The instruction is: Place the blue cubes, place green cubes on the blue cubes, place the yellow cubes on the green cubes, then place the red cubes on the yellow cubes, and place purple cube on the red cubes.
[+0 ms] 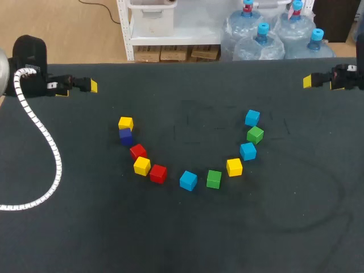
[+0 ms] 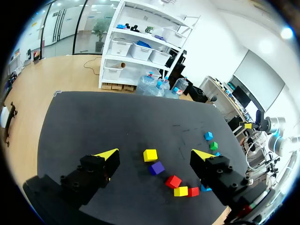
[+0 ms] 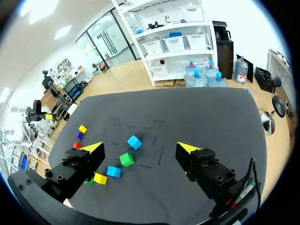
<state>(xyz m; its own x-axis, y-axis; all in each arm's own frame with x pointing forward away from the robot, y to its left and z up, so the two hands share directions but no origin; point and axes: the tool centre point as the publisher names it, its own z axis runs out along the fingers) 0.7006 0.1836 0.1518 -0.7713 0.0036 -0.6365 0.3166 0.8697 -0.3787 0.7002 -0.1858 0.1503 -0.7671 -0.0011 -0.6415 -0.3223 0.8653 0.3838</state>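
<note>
Dark matting covers the table (image 1: 187,239), where eleven cubes lie loose in a shallow arc, none resting on another. Three blue cubes mark the right side and bottom of the arc. One (image 1: 252,118) sits at the far right end, another (image 1: 247,151) lies between a green cube (image 1: 255,135) and a yellow cube (image 1: 234,166), and the third (image 1: 188,180) sits at the bottom just beside the second green cube (image 1: 214,178). Two red cubes (image 1: 158,173) and two more yellow ones run up the left side, with the purple cube (image 1: 126,136) just beside the yellow one at that end.

The left gripper (image 1: 91,86) hangs near the far left edge and the right gripper (image 1: 307,81) near the far right edge. Both are well apart from the cubes, fingers spread wide and holding nothing. A coiled white cable (image 1: 54,165) trails across the mat below the left arm.

With no layer laid, the job appears to stand at its first step, setting out the blue cubes. The right gripper looks better placed for the blue cube at the arc's end. The move would call for a descent squarely over that cube and a close on two opposite faces, without nudging the green cube near it.
</note>
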